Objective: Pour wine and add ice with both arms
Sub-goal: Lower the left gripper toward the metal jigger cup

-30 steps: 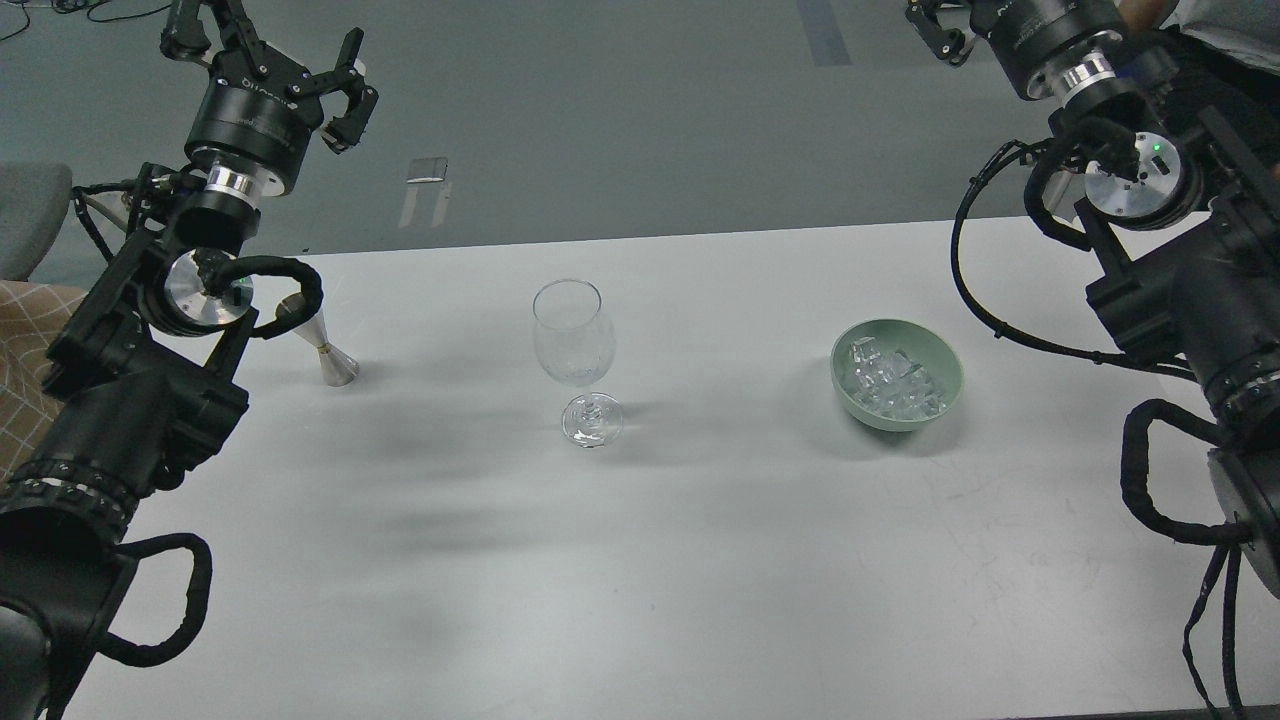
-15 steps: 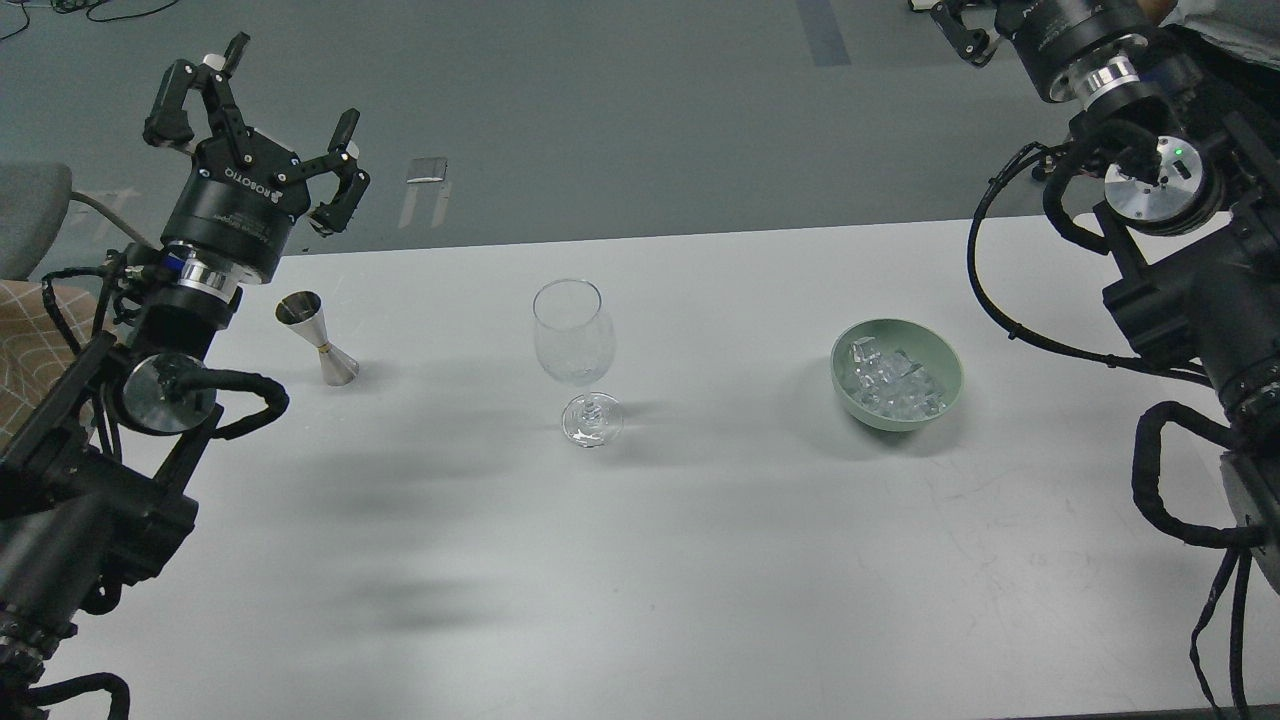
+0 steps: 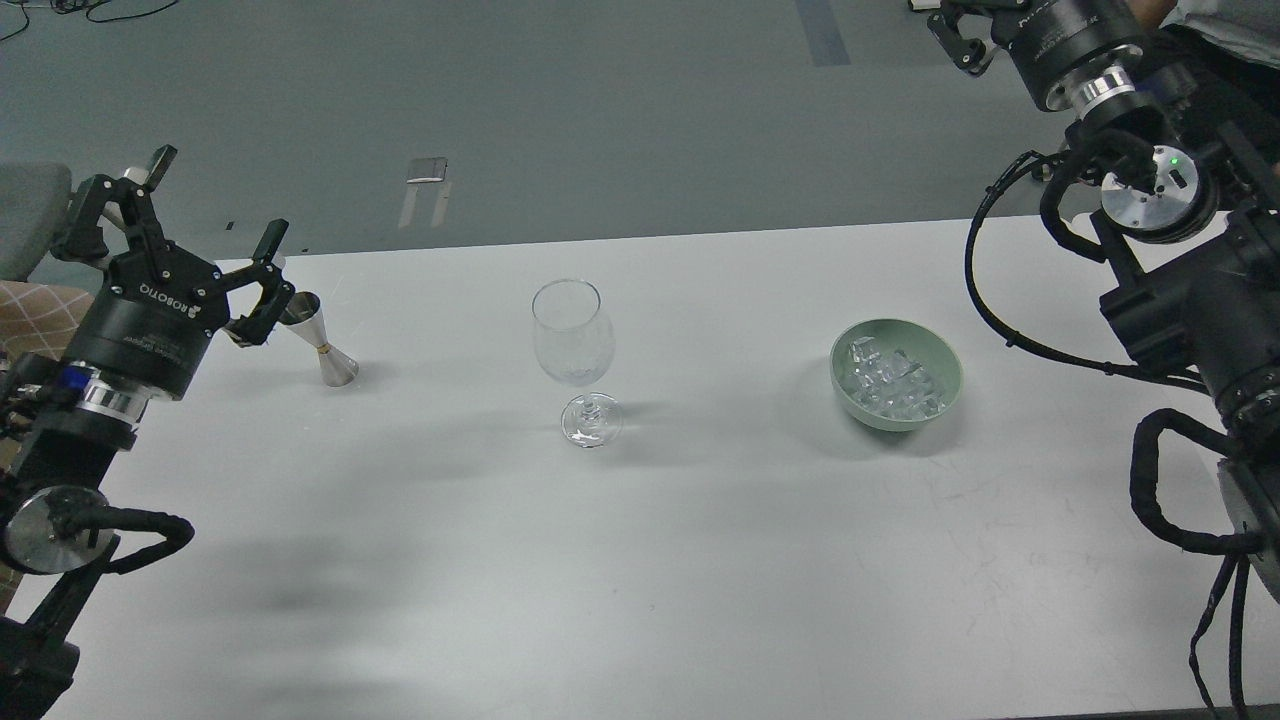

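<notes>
A clear, upright wine glass [image 3: 573, 340] stands at the table's middle. A small silver jigger [image 3: 322, 346] stands to its left. I cannot make out any wine in either. A green bowl [image 3: 896, 421] to the right holds several clear ice cubes [image 3: 890, 384]. My left gripper [image 3: 205, 215] is open and empty, just left of the jigger and well above its rim. My right gripper [image 3: 958, 38] is high at the top right, far behind the bowl. It is mostly cut off by the frame edge.
The white table [image 3: 700, 560] runs across the view, with its far edge behind the glass. A grey chair [image 3: 25, 210] and a checked cushion [image 3: 30, 310] lie at the far left. My right arm's links and cable loops [image 3: 1150, 480] hang over the table's right end.
My left gripper has come down and to the left, from high behind the table, but is still high up. The right arm has shifted slightly. Glass, jigger and bowl have not moved.
</notes>
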`<state>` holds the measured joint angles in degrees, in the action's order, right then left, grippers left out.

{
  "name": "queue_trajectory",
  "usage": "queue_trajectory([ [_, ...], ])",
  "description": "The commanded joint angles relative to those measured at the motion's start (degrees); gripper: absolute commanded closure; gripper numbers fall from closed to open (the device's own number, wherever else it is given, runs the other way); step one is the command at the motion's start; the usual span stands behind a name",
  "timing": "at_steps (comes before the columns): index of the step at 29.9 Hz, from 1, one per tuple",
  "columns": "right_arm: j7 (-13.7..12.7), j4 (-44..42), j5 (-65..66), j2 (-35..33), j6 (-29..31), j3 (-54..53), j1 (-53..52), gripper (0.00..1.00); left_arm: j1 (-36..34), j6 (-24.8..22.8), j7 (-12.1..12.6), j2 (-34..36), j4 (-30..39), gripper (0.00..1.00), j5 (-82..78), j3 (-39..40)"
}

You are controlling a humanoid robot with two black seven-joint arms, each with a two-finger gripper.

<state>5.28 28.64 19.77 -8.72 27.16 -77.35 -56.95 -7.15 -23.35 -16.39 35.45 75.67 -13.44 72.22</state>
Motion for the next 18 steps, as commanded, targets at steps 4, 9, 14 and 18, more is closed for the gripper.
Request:
queue_trajectory([
  [4, 0.0, 0.1, 0.0, -0.2, 0.0, 0.1, 0.4, 0.0, 1.8, 0.3, 0.4, -3.5, -2.7, 0.02, 0.4, 2.0],
  [9, 0.0, 0.2, 0.0, -0.2, 0.0, 0.0, 0.4, 0.0, 1.5, -0.7, 3.8, -4.6, -3.6, 0.02, 0.9, 1.8],
  [14, 0.0, 0.3, 0.0, -0.2, -0.1, 0.0, 0.4, 0.0, 0.8, 1.5, 21.5, -7.8, -3.9, 0.02, 15.4, 2.4],
  [18, 0.0, 0.3, 0.0, -0.2, -0.1, 0.1, 0.4, 0.0, 0.8, 8.1, 27.8, -8.7, -2.9, 0.02, 25.5, 4.6],
])
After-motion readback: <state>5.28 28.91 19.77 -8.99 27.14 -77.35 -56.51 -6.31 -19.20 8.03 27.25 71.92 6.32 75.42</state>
